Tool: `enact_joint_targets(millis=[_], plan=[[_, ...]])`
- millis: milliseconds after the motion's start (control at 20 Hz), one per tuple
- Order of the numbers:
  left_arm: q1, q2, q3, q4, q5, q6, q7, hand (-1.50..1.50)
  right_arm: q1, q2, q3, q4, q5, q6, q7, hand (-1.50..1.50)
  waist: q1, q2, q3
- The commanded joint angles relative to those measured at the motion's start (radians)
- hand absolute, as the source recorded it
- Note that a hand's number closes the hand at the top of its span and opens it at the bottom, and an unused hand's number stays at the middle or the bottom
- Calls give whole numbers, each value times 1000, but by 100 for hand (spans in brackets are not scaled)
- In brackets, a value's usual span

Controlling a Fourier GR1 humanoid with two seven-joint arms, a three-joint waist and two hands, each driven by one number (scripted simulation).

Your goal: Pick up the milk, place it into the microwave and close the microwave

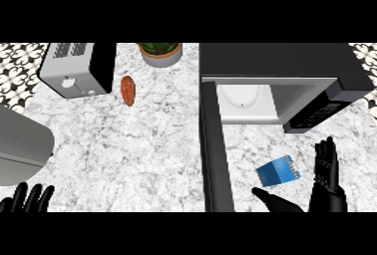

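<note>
The milk (278,171) is a small blue carton lying on the marble counter in front of the microwave (283,64). The microwave is black, with a white inside that holds nothing, and its door (216,149) swings wide open toward me. My right hand (324,187) stands open just right of the carton, fingers straight up, thumb stretched out below the carton, not touching it. My left hand (28,199) rests open at the lower left edge, fingers up.
A silver toaster (76,67) stands at the back left. An orange-red sausage-like item (128,90) lies beside it. A potted plant (160,52) stands at the back. A grey rounded object (21,149) fills the left edge.
</note>
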Motion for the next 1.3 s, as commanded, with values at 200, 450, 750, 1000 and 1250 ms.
enact_joint_targets(millis=[200, 450, 750, 1000, 1250], plan=[[40, -5, -24, 1, -41, 18, -58, -150, 25, -28, -45, 98, -48, 90, -83, -150, 2, 0, 0], [-10, -5, -16, -12, -8, 22, 8, -150, -86, -17, -114, 325, -87, 139, -183, -150, 2, 1, 0], [15, 23, 66, 8, 46, -19, -28, -150, -126, -44, -191, 442, -110, 173, -221, -150, 4, 1, 0], [81, 24, 37, -41, 28, -29, -30, -150, -156, 11, -179, 564, -96, 176, -300, -150, 6, 0, 0], [-14, -5, 3, 32, -19, 17, -28, -150, -201, -37, -219, 658, -120, 269, -327, -150, 1, 1, 0]])
